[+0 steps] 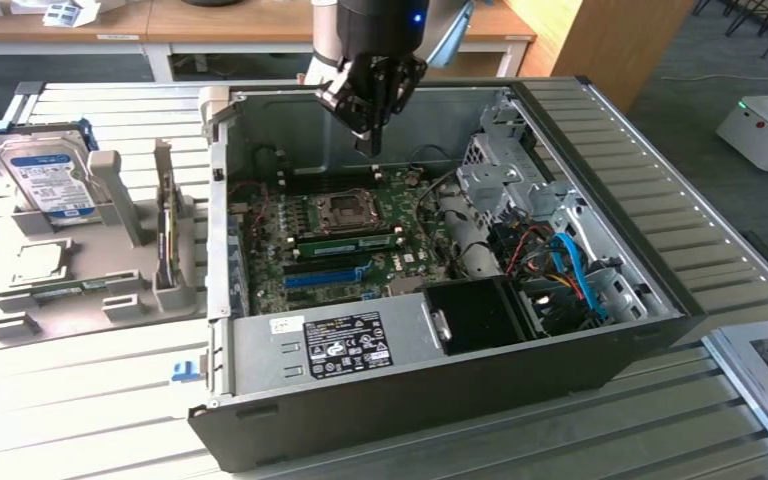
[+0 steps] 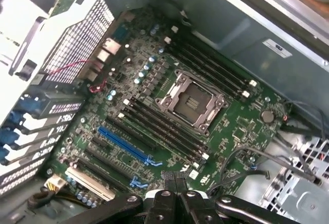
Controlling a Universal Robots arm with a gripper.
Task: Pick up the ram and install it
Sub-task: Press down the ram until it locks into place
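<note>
Overhead, fingers [image 1: 369, 132] pressed together above open case [image 1: 424, 390], slim green ram [image 1: 347, 241] with pale label beside processor socket [image 1: 347, 208].

Light: bright and white, coming from above and from the exterior view's left.
Glare: the slatted tabletop [image 1: 117, 110] is washed out to almost pure white on the exterior view's left, and its lines fade away there.
Grey stand: the stand [image 1: 84, 270] looks pale and flat in the strong light.
Computer case: the inside of the case [image 1: 357, 130] is darker, and its walls throw soft shade on the green board [image 1: 344, 240].
Wrist view corner: the part outside the case [image 2: 20, 8] is blown out white.
Wrist view board: the board [image 2: 169, 106] is evenly lit and clear.
Hand: the hand [image 2: 175, 203] is dark, close and a bit blurry.
</note>
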